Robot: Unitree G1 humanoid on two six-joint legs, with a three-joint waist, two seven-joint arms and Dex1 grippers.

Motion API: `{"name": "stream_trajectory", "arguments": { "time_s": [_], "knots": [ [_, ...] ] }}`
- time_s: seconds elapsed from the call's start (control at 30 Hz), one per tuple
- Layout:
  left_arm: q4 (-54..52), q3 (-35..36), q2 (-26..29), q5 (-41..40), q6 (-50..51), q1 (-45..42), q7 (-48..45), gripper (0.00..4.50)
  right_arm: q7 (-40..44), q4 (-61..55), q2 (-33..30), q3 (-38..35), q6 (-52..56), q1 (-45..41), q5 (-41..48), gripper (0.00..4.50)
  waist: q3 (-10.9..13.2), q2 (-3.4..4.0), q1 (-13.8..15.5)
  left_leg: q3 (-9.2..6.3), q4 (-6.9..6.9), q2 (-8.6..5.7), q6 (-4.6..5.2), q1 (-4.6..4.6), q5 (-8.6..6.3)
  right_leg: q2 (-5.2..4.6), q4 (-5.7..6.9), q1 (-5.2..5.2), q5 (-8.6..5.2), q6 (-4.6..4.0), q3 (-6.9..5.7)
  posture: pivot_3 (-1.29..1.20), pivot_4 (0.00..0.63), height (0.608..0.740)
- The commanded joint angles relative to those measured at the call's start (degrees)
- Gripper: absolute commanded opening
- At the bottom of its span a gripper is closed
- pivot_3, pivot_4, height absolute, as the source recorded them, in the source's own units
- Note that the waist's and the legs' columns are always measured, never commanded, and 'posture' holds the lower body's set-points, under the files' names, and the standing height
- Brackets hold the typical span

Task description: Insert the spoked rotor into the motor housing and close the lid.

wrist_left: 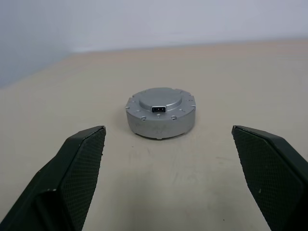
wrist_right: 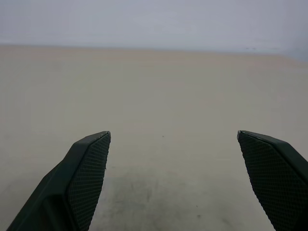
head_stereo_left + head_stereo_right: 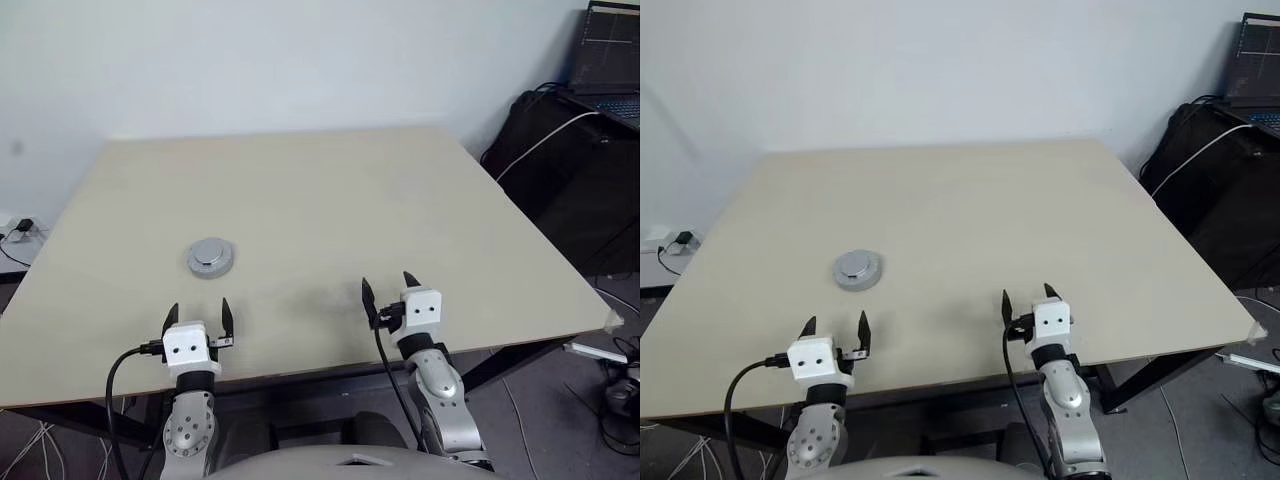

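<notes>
Pale beige surface [image 3: 330, 200]: a closed round grey metal motor housing [image 3: 210, 257] lies just beyond the wide-open, empty left claw [image 3: 198, 318]; the right claw [image 3: 390, 290], equally open and empty, stands farther off.

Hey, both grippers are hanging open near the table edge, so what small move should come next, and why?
Probably none beyond keeping clear. The only part on the table is one closed silver round unit, its lid seated on top. The left gripper and right gripper are open and empty, apart from it.
</notes>
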Motion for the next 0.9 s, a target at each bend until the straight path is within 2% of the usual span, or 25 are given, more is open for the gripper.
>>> {"name": "stream_trajectory", "arguments": {
  "time_s": [0.03,0.9],
  "knots": [
    [0.15,-0.30,-0.20,0.03,-0.89,-1.31,-0.02,4.44,-0.16,-2.27,0.29,0.47,0.08,-0.51,-0.44,4.50,0.01,0.01,0.01,0.00,0.00,0.00,0.00,0.00,0.00,0.00,0.00,0.00,0.00,0.00,0.00,0.00,0.000,0.740],
    [0.35,-0.66,-0.65,-1.86,0.23,-2.03,-2.65,4.44,0.02,0.95,-0.03,-0.32,-1.16,-1.05,0.22,4.50,0.00,0.00,-0.10,0.04,0.01,0.04,-0.01,0.00,-0.01,0.05,0.01,-0.01,0.00,-0.01,0.00,0.00,0.000,0.740]
  ]
}}
